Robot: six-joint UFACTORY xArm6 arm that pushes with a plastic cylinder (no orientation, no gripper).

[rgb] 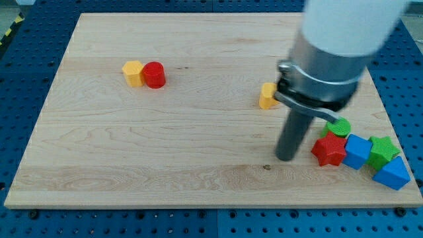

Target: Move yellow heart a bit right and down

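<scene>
The yellow heart [267, 96] lies right of the board's middle, partly hidden behind my arm. My rod comes down below and right of it, and my tip [286, 158] rests on the board a short way under the heart, just left of the red star [328, 151]. The tip touches neither block.
A yellow hexagon [133, 73] and a red cylinder [154, 75] touch at the view's upper left. At the lower right cluster a green cylinder [339, 127], a blue cube [357, 151], a green star [383, 151] and a blue triangle [392, 174]. The wooden board [132, 165] ends near them.
</scene>
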